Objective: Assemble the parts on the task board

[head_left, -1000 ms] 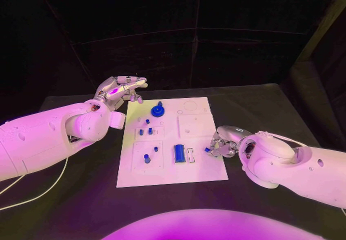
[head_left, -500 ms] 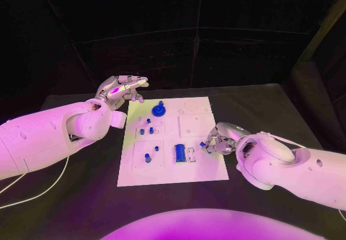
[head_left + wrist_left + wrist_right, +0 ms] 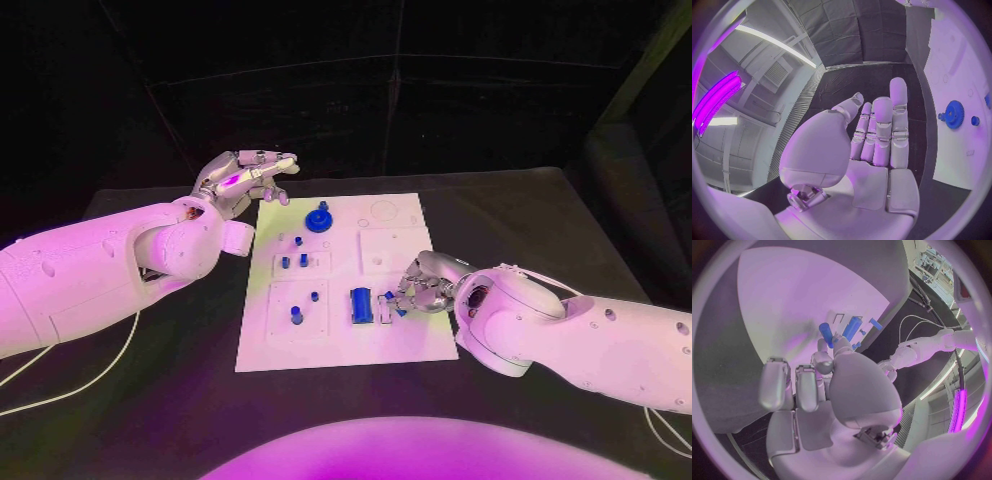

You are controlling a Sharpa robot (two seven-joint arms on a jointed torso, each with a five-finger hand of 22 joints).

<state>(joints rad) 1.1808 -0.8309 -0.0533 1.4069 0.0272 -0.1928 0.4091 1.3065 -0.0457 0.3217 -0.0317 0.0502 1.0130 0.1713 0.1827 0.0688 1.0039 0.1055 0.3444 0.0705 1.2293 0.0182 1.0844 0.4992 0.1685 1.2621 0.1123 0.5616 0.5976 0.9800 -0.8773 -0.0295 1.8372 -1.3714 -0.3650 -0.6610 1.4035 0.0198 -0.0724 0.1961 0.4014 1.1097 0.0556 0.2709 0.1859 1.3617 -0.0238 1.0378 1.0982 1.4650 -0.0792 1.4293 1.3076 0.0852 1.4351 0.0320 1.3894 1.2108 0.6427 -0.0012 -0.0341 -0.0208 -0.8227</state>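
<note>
Head view: the task board [image 3: 339,345] lies mid-table, with a blue cylinder [image 3: 359,305] near its middle and a blue gear [image 3: 319,220] toward its far edge. The right hand [image 3: 414,292] reaches over the right edge, seemingly pinching a small blue part [image 3: 391,298]. The left hand [image 3: 245,177] hovers off the far-left corner, fingers extended, holding nothing.

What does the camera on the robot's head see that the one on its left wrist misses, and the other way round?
The head view takes in the whole task board, the blue cylinder lying near its middle, and the right hand over the board's right side with a small blue part at its fingertips. The left wrist view gives the inside of the left hand: palm bare, fingers straight, holding nothing. Both show the left hand, the board's edge and the blue gear.
</note>
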